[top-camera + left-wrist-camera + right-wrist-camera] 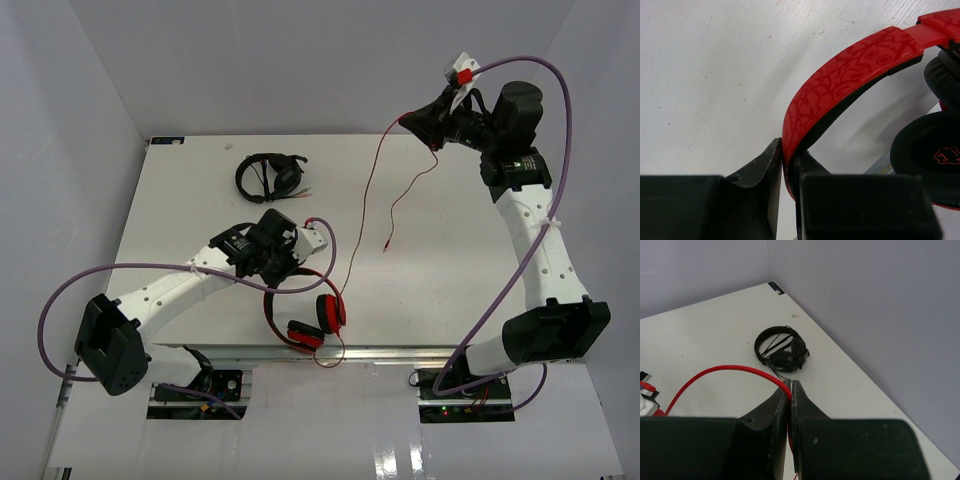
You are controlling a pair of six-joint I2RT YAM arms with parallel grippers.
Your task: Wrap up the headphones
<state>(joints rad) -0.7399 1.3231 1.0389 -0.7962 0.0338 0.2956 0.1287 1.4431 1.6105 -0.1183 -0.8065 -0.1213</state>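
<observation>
The red headphones (318, 322) lie at the table's near edge, earcups close together. My left gripper (281, 282) is shut on their red patterned headband (850, 65), with the black-padded earcups (927, 152) to its right. The thin red cable (366, 190) runs from the headphones up to my right gripper (405, 120), which is raised high over the far right of the table and shut on the cable (715, 369). My right gripper (791, 385) pinches it at the fingertips. The cable's loose end hangs down to the table (386, 245).
All-black headphones (270, 177) lie at the back left of the table, also in the right wrist view (781, 350). White walls enclose the table on three sides. A metal rail runs along the near edge (400, 352).
</observation>
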